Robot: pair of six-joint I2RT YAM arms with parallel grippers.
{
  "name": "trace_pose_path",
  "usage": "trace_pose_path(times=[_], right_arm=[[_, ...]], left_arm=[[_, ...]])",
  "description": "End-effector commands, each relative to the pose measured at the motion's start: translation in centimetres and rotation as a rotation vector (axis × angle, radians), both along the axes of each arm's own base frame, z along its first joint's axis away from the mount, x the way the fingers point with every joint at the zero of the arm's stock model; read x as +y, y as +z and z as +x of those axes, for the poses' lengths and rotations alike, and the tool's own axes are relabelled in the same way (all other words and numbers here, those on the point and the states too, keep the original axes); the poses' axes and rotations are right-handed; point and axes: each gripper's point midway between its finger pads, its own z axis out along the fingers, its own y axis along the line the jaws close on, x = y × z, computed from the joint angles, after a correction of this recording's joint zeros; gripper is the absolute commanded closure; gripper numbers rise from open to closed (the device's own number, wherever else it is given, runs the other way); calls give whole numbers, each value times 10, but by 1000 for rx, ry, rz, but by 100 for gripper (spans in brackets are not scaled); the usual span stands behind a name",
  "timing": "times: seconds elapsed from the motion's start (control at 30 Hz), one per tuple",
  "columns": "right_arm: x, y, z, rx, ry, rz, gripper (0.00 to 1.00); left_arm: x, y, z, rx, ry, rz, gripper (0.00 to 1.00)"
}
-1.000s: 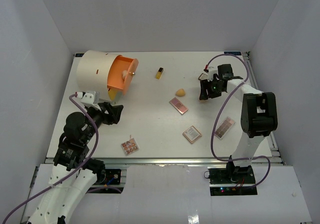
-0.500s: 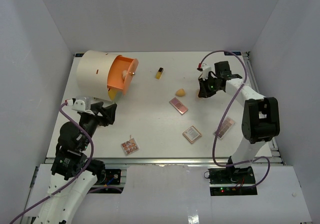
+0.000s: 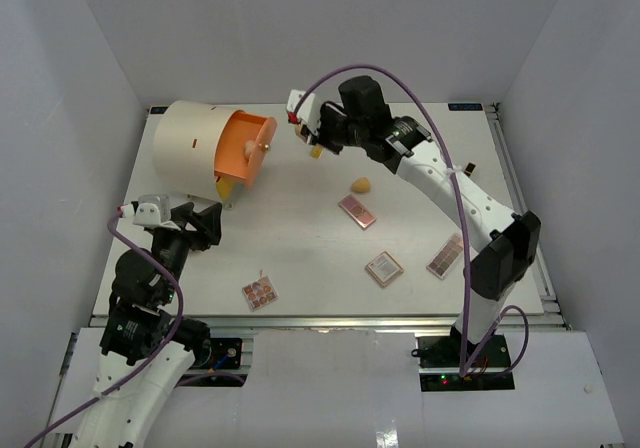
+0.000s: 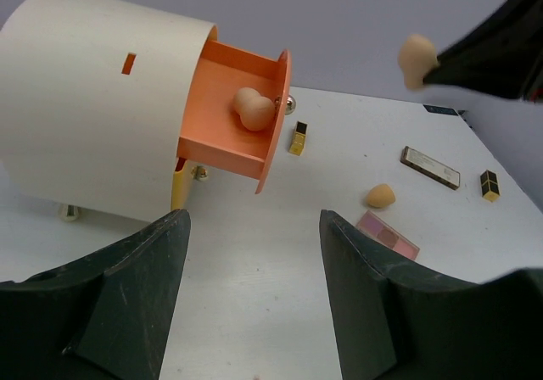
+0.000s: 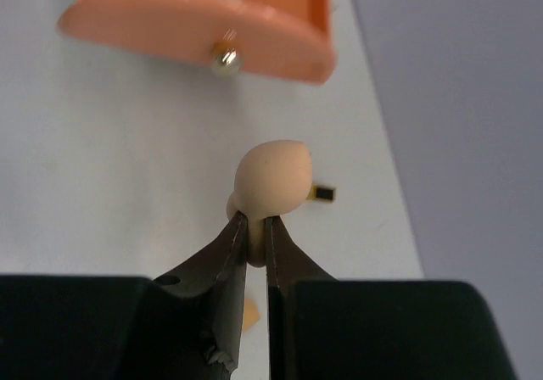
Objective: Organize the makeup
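A: Above the table (image 3: 300,243), what changed?
B: Now the right gripper (image 5: 256,227) has crossed over, pinching a peach sponge (image 5: 271,176) just short of the orange drawer (image 5: 195,24); drop-off seems next. The left gripper (image 4: 253,227) hangs spread.

Bright, even overhead light on my feeds, white worktop (image 3: 300,248) mildly washed out, shadows soft and faint, right wrist view sharp on the sponge (image 5: 271,176), orange drawer (image 5: 195,24) behind blurred, near jaws dark and soft-edged.
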Motion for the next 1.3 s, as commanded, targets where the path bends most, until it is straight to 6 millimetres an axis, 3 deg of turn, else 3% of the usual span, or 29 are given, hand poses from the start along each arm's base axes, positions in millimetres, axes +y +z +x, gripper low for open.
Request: trace_pose_path(times=[0.0,0.1,0.2,0.4,0.57,0.77,1.0,1.17,1.27], right_arm=[[61,72,4,-172,78,129,91],[93,108,-6,-210,101,266,90],[119,111,-2,-211,91,346,89],[152,71,25,-170,35,354,86],[158,51,38,-179,6,339,82],[160,40,45,-190,-10,327,59],[158,34,43,-176,-13,319,43],[155,41,38,-167,-12,333,41],[150,57,28,-145,3,360,41]], left_arm=[[12,-5,2,12,68,-4,27],[14,-6,3,18,79,-3,27],[14,-8,4,26,85,-2,27],[15,-8,5,30,89,-1,27],[15,-8,4,25,91,-3,27],[14,-8,4,26,84,-3,27],[14,-9,4,30,85,-1,27],[14,-9,5,32,85,-1,27],[14,-10,5,34,87,-1,27]])
